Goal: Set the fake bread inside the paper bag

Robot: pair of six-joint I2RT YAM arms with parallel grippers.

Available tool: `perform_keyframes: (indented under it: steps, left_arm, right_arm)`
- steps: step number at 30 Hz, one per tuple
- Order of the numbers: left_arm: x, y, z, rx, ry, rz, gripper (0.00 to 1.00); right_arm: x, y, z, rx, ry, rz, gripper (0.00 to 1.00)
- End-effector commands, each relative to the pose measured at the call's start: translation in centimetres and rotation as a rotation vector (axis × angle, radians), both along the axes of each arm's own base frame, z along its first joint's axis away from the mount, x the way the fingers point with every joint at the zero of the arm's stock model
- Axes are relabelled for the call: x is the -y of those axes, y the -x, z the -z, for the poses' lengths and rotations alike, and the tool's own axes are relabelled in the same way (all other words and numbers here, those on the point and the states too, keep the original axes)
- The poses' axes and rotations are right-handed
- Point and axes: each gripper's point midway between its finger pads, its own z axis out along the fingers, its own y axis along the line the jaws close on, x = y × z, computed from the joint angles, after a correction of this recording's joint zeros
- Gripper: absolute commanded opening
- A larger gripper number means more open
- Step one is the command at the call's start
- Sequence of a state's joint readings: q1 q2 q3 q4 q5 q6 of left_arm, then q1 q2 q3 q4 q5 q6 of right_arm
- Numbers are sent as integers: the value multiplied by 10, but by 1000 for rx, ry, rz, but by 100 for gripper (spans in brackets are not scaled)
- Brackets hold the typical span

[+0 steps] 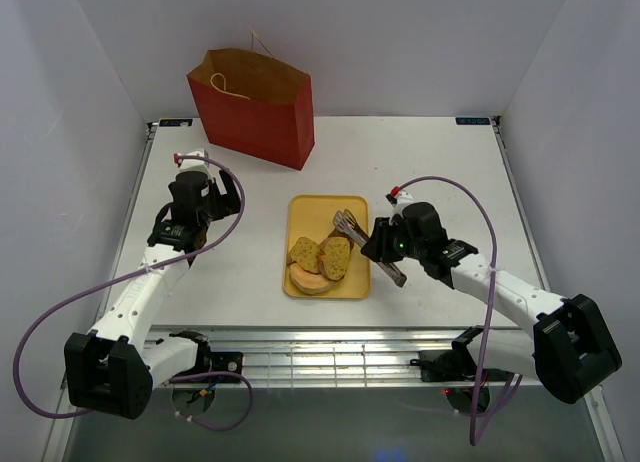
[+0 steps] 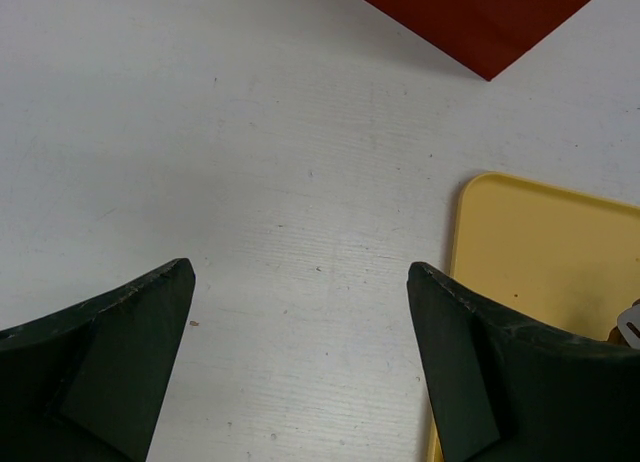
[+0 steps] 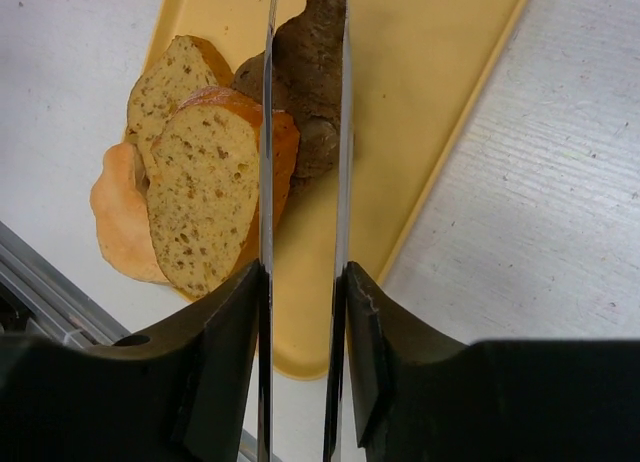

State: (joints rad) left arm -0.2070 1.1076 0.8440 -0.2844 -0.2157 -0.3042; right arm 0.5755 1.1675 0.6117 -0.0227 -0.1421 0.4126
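The fake bread lies on the front half of a yellow tray (image 1: 318, 210): two tan speckled slices (image 1: 305, 252) (image 1: 335, 259) lean on a pale bun (image 1: 312, 281). In the right wrist view the slices (image 3: 200, 197), an orange crust (image 3: 287, 147), the pale bun (image 3: 118, 217) and a dark brown piece (image 3: 312, 77) show. My right gripper (image 1: 378, 244) (image 3: 305, 272) is shut on metal tongs (image 1: 350, 225) (image 3: 343, 132), whose arms reach over the bread. The red paper bag (image 1: 255, 107) (image 2: 480, 17) stands open at the back. My left gripper (image 1: 222, 194) (image 2: 300, 282) is open and empty above bare table.
The tray's left edge (image 2: 540, 242) lies just right of my left gripper; its bare part also shows in the right wrist view (image 3: 430, 82). White walls close in the table on three sides. A metal rail (image 1: 340, 347) runs along the near edge.
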Motion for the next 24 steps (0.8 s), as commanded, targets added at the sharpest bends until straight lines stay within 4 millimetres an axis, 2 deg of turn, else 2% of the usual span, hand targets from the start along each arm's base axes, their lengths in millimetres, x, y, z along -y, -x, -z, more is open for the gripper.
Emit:
perform_keyframes:
  steps: [1,7,13,16,18,24]
  left_arm:
    - [4,-2,-8,22,8,15,98]
    - [4,-2,-9,27,6,14,98]
    - [5,-1,-10,28,9,18,98]
    - [5,-1,-10,28,8,20,98]
    - [5,-1,-11,31,8,20,98]
    - [5,0,-12,34,7,19,98]
  right_arm:
    - [-10,-9,-22,58,-57,-16,40]
    - [-13,-11,-38,81,-79,-23,26]
    - [-13,-18,-70,139,-92,-17,15]
    - [-12,-24,-92,188,-95,-4,10]
    - [-12,-29,-107,226,-97,-1,8]
    - [-12,-36,-127,269,-94,2,8]
